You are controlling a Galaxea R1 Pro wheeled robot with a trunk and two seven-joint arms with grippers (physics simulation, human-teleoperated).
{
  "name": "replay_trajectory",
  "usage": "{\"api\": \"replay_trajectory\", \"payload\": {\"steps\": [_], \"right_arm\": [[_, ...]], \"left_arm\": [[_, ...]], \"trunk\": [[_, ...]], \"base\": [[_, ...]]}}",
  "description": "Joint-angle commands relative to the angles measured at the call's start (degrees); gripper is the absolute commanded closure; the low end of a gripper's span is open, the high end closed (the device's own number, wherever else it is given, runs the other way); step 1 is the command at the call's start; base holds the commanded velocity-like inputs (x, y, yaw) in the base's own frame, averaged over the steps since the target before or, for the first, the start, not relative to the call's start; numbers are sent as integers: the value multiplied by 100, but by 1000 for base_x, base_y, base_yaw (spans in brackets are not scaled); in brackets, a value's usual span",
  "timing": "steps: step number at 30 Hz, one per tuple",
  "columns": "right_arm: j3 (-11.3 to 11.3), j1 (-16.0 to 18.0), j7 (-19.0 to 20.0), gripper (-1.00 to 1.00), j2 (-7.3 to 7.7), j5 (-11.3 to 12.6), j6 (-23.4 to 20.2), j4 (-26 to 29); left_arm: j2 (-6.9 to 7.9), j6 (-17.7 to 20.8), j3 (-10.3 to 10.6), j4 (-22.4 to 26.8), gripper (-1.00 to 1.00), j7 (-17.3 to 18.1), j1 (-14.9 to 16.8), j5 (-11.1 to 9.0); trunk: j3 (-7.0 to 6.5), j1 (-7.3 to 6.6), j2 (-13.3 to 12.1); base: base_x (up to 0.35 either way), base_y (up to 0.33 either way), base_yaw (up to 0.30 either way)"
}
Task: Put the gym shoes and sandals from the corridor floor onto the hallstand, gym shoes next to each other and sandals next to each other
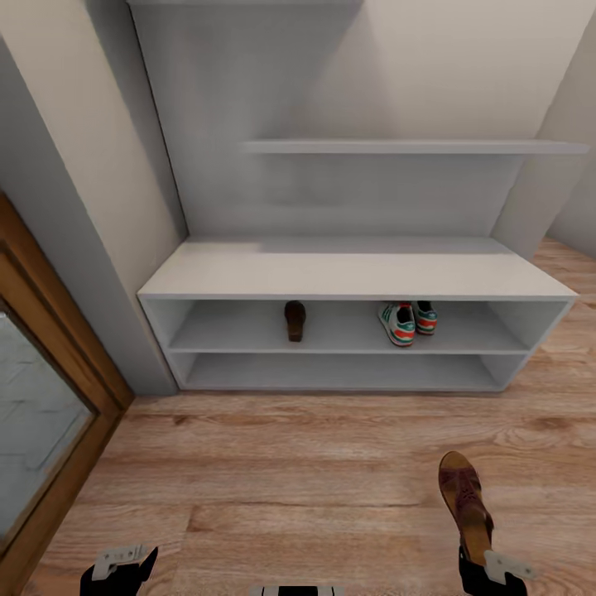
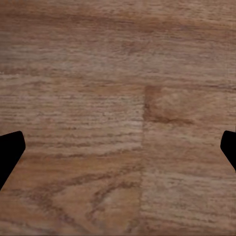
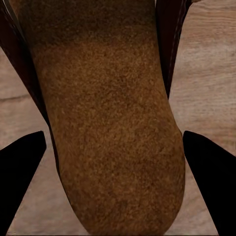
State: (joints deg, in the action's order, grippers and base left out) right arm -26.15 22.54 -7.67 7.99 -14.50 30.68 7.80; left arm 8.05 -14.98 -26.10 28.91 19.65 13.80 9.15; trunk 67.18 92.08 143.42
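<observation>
Brown sandal [image 1: 465, 505] sits clamped in the right end effector [image 1: 484, 571]; left end effector [image 2: 118, 147] fingers spread apart over the corridor floor [image 2: 98, 73].

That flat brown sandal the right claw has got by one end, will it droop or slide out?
The flat brown sandal juts straight out from the right gripper without sagging, so it is probably fairly stiff. Its grainy tan insole looks rough, likely not slippery. Held by one end, it may pivot.

Home corridor: white hallstand [image 1: 356, 273] with shoe shelves against a plain wall, gym shoes [image 1: 407, 321] and a sandal [image 1: 295, 319] stored on it, wood plank floor [image 1: 290, 480], wood-framed glass door [image 1: 50, 397] at left.
</observation>
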Motion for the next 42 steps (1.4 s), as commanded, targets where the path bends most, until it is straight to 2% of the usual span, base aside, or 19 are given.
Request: {"api": "replay_trajectory", "payload": {"steps": [1, 11, 20, 25, 26, 29, 30, 33, 34, 37, 38, 40, 42], "right_arm": [[-22, 5, -33, 100, 1, -60, 17, -6], [-20, 5, -33, 100, -27, -60, 19, 1], [-3, 5, -18, 100, -165, -79, 16, 3], [27, 7, -20, 100, -445, -110, -7, 71], [34, 8, -25, 100, -575, -123, -41, 149], [45, 20, -38, 100, -791, -141, -208, 332], [50, 37, -65, 100, -933, -165, -437, 489], [53, 93, -165, 100, -1143, -232, -941, 789], [55, 150, -274, 100, -1302, -296, -1337, 1020], [73, 246, -461, 100, -1543, -406, -1932, 1348], [103, 308, -583, 100, -1684, -471, -2274, 1522], [153, 377, -691, 100, -1799, -516, -2546, 1643], [267, 529, -817, 100, -1799, -556, -2801, 1747]], "left_arm": [[-5, -31, -46, -8, -100, 37, 7, 60], [-5, -31, -44, -8, -100, 38, 5, 61], [-22, -31, 183, -9, -100, 31, 6, 62], [-22, -35, 218, -8, -100, 34, 5, 61], [-23, -37, 225, -8, -100, 32, 6, 57], [-23, -38, 231, -8, -100, 31, 4, 55], [-23, -39, 233, -8, -100, 33, 4, 53], [-23, -39, 235, -8, -100, 36, 4, 53], [-23, -40, 236, -8, -100, 37, 4, 52], [-23, -40, 236, -8, -100, 38, 5, 52], [-23, -41, 237, -8, -100, 38, 6, 52], [-23, -48, 237, -8, -100, 39, 4, 52], [-24, -91, 237, -8, -100, 39, 6, 47]], "trunk": [[4, -2, 2], [4, -2, 2], [4, -2, 2], [4, -2, 2], [4, -2, 2], [4, -2, 2], [4, -2, 2], [4, -2, 2], [4, -2, 2], [4, -2, 2], [4, -2, 2], [4, -2, 2], [4, -2, 2]], "base": [[-44, 308, 0], [-13, 308, 0], [0, 207, 0], [0, 27, 0], [0, 10, 0], [0, 7, 0], [0, 3, 0], [0, 2, 0], [0, 1, 0], [0, 0, 0], [0, 0, 0], [0, 0, 0], [0, 0, 0]]}}
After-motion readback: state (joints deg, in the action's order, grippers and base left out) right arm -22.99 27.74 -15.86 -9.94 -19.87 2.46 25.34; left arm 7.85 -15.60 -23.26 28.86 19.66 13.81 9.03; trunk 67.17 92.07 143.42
